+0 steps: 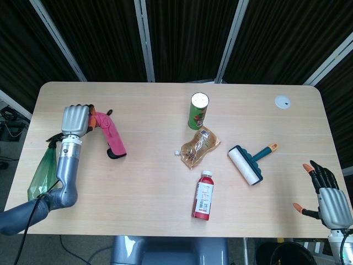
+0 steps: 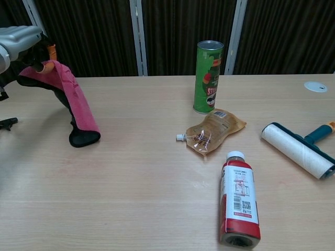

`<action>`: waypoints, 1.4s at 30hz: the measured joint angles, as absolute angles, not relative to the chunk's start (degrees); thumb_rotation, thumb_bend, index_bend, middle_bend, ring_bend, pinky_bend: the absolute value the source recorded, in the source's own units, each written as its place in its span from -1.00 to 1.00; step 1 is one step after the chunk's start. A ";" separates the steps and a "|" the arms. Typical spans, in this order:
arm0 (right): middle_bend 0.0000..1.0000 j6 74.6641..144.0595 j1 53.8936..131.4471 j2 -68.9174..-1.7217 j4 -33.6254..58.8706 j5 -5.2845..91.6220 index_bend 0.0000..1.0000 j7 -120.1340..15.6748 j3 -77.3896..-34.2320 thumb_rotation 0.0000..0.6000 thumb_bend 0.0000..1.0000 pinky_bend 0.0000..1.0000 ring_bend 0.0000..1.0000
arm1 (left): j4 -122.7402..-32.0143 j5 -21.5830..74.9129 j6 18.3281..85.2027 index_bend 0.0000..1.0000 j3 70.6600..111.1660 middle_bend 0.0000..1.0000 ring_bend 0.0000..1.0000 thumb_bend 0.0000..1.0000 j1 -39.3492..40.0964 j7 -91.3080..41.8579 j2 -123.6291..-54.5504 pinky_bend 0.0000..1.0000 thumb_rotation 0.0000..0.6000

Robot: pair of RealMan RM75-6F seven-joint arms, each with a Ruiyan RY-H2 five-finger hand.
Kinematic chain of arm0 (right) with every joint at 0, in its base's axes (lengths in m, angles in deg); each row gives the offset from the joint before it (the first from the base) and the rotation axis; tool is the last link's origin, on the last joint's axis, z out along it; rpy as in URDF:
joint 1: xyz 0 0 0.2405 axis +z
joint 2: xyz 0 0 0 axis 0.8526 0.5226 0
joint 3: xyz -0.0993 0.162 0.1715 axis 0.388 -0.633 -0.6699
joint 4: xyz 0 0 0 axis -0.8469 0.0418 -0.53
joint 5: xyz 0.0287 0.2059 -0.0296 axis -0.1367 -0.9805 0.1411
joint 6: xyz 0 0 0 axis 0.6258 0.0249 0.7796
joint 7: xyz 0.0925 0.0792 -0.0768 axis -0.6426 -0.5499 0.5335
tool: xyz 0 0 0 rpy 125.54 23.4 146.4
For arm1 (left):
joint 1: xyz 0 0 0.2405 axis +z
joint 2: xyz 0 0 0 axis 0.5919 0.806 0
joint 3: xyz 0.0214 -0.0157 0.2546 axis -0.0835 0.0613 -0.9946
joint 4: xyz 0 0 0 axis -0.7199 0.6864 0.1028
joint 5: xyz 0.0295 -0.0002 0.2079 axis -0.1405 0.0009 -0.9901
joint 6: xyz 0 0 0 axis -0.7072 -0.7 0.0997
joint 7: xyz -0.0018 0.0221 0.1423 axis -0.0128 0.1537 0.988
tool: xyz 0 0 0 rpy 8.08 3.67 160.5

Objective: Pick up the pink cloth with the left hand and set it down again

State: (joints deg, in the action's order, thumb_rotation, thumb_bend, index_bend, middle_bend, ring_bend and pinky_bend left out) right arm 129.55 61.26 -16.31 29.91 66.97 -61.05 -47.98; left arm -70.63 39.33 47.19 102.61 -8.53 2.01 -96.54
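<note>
The left hand (image 1: 75, 119) is raised above the table's left side, its fingers closed on the top edge of the pink cloth (image 1: 112, 135). The cloth hangs from that grip in a long fold, its dark lower end at or just above the table (image 1: 165, 187); which one, the views do not settle. The pick-up looks essentially complete, and setting the cloth down remains. The right hand (image 1: 325, 196) hangs off the table's right edge, fingers apart and empty.
</note>
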 measured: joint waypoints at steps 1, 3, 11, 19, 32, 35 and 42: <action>-1.00 129.52 61.26 -16.32 29.91 66.93 -0.84 -61.05 -47.98 1.00 -1.00 -1.00 -1.00 | -70.64 39.71 47.15 0.40 102.74 0.03 -0.09 0.01 -8.51 2.06 -96.38 -0.07 1.00; -1.00 129.49 61.28 -16.32 29.91 66.90 -0.84 -61.05 -48.00 1.00 -1.00 -1.00 -1.00 | -70.80 40.21 46.83 0.38 102.71 0.02 -0.10 0.00 -8.31 2.07 -96.12 -0.07 1.00; -1.00 129.29 61.31 -16.29 30.01 66.67 -0.84 -61.00 -48.02 1.00 -1.00 -1.00 -1.00 | -72.90 40.13 44.92 -0.40 99.29 -0.87 -0.86 -0.62 -6.92 3.13 -94.79 -0.58 1.00; -1.00 129.31 61.33 -16.22 30.00 66.84 -0.84 -61.00 -47.98 1.00 -1.00 -1.00 -1.00 | -77.23 40.12 45.88 -0.76 97.84 -1.00 -1.00 -0.85 -5.63 5.04 -92.03 -1.00 1.00; -1.00 129.20 61.31 -15.92 30.10 67.10 -0.84 -60.36 -47.75 1.00 -1.00 -1.00 -1.00 | -95.08 34.20 56.93 -0.76 95.20 -1.00 -1.00 -0.82 4.37 -1.74 -82.61 -1.00 1.00; -1.00 129.20 61.34 -15.81 30.20 67.44 -0.85 -59.81 -47.56 1.00 -1.00 -1.00 -1.00 | -98.95 28.35 63.11 -0.76 92.65 -1.00 -1.00 -0.82 9.15 -4.54 -79.73 -1.00 1.00; -1.00 129.73 61.28 -15.85 30.07 68.08 -0.87 -57.60 -47.39 1.00 -1.00 -1.00 -1.00 | -103.00 14.87 75.43 -0.95 84.75 -1.00 -1.00 -0.86 20.33 -9.98 -75.14 -1.00 1.00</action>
State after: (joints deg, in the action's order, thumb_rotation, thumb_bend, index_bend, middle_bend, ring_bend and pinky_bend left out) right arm 129.73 61.28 -15.85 30.07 68.08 -57.60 -47.39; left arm -103.00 14.87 75.43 84.75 20.33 -9.98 -75.14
